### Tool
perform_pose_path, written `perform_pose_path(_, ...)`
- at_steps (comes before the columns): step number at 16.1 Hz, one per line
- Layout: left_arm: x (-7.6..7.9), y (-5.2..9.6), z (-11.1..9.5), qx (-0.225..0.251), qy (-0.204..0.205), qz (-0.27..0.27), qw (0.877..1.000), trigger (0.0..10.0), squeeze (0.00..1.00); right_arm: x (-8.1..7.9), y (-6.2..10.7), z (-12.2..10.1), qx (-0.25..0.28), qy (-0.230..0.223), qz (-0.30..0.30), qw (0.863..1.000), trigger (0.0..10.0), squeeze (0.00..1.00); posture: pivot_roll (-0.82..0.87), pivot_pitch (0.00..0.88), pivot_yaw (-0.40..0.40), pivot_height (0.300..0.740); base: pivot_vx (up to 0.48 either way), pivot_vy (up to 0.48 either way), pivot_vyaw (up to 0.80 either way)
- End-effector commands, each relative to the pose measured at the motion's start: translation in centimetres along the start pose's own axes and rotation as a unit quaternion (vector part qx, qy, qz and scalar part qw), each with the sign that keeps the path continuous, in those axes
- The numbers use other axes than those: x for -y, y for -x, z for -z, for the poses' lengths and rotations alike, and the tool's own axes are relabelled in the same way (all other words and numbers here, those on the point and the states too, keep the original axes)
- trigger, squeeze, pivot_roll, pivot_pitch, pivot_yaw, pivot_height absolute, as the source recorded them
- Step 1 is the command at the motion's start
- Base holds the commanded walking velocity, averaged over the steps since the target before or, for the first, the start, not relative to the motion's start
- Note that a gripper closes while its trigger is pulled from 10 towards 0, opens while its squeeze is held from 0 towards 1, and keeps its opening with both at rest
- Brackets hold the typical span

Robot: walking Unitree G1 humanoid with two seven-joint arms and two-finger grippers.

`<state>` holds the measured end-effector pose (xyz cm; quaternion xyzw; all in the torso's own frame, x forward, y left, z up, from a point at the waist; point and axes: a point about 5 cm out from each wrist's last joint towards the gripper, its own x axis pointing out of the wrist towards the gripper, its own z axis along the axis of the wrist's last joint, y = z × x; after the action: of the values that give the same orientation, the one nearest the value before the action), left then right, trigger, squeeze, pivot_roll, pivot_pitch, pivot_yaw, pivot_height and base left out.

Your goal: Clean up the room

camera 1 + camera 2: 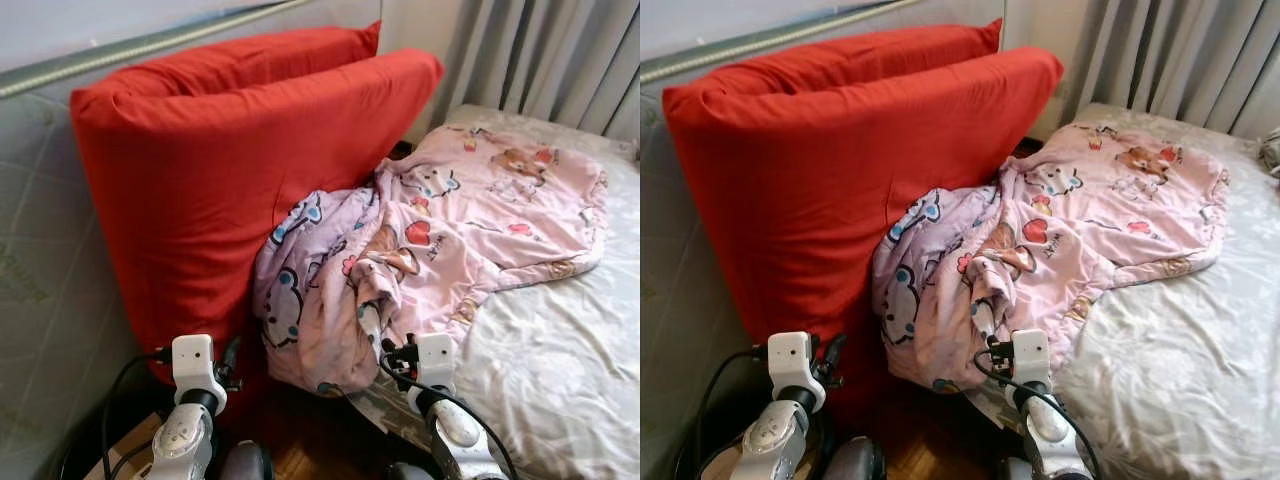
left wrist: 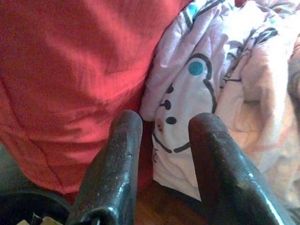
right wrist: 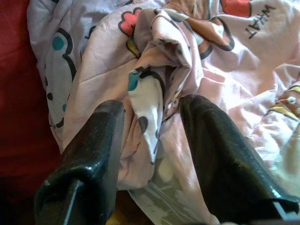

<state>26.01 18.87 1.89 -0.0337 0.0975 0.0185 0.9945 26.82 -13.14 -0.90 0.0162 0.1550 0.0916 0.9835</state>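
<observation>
A pink cartoon-print quilt lies crumpled on the bed, and its bunched end hangs over the bed's left edge. A big red cushion leans upright beside it and touches the quilt. My left gripper is low in front of the cushion. It is open in the left wrist view, with nothing between its fingers, and points at the seam where cushion meets quilt. My right gripper is at the quilt's hanging end. It is open, with a fold of quilt lying between its fingers.
The bed's pale sheet spreads to the right, with grey curtains behind it. A grey upright mattress backs the cushion on the left. Dark wood floor shows between my arms, and a cardboard box with black cables sits at the lower left.
</observation>
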Motion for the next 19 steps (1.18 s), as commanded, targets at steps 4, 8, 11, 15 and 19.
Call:
perform_pose_path(4,0.1,-0.1,0.1,-0.001,0.0,0.0,1.0,10.0,0.0,0.2,0.0,0.0,0.003,-0.006,0.001,1.0,10.0,0.0,-0.1,0.023,-0.007,0.602,0.311,0.0,0.0)
perform_pose_path(8,0.1,-0.1,0.1,-0.001,0.0,0.001,1.0,10.0,0.0,0.1,0.0,0.0,0.004,-0.003,-0.006,1.0,10.0,0.0,-0.1,0.022,-0.005,0.602,0.322,0.0,0.0)
perform_pose_path(11,0.2,-0.1,0.1,-0.001,0.0,0.001,1.0,10.0,0.0,-0.1,0.1,0.0,0.006,0.005,-0.017,1.0,10.0,0.0,-0.1,0.021,-0.004,0.602,0.326,0.0,0.37)
perform_pose_path(15,0.2,-0.1,0.0,0.002,0.001,0.002,1.0,10.0,0.0,-0.1,0.3,0.7,-0.014,-0.007,-0.018,1.0,10.0,0.0,-0.1,0.023,-0.004,0.602,0.248,0.0,0.39)
perform_pose_path(19,0.3,-0.3,-0.3,0.003,-0.003,0.008,1.0,10.0,0.0,1.0,0.3,1.7,-0.069,-0.05,0.022,0.996,10.0,0.0,-0.1,0.026,0.0,0.602,0.0,0.0,0.0)
